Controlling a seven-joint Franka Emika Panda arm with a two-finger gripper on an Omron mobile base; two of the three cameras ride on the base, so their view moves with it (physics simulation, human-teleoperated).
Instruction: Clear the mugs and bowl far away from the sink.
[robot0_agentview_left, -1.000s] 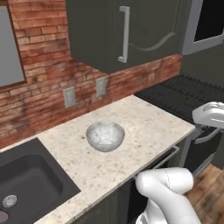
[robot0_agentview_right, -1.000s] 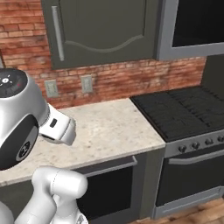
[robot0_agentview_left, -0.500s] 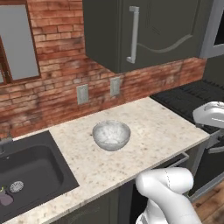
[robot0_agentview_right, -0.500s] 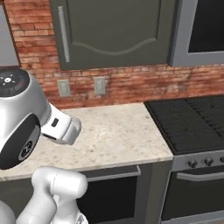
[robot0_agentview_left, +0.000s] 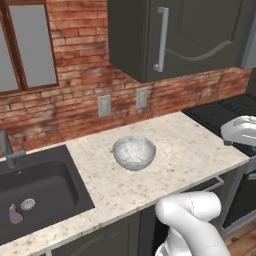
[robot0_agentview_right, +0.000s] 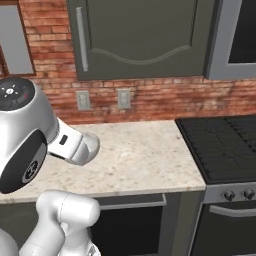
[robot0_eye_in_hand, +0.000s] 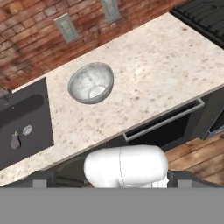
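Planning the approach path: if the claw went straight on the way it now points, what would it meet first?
Probably the bare counter just beside the bowl, judging by the hand view's centre; depth is unclear, and the bowl sits slightly off that line.

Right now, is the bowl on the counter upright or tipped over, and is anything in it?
Upright and empty. The bowl sits rim-up on the counter; the hand view shows its bare speckled inside.

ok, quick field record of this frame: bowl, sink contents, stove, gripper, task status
bowl: pale speckled bowl upright on the counter, right of the sink, looks empty
sink: dark basin; small purple item beside the drain
tap: behind the sink, at its back edge
stove: black cooktop at the counter's right end
gripper: open, holding nothing
task status: bowl not yet picked up
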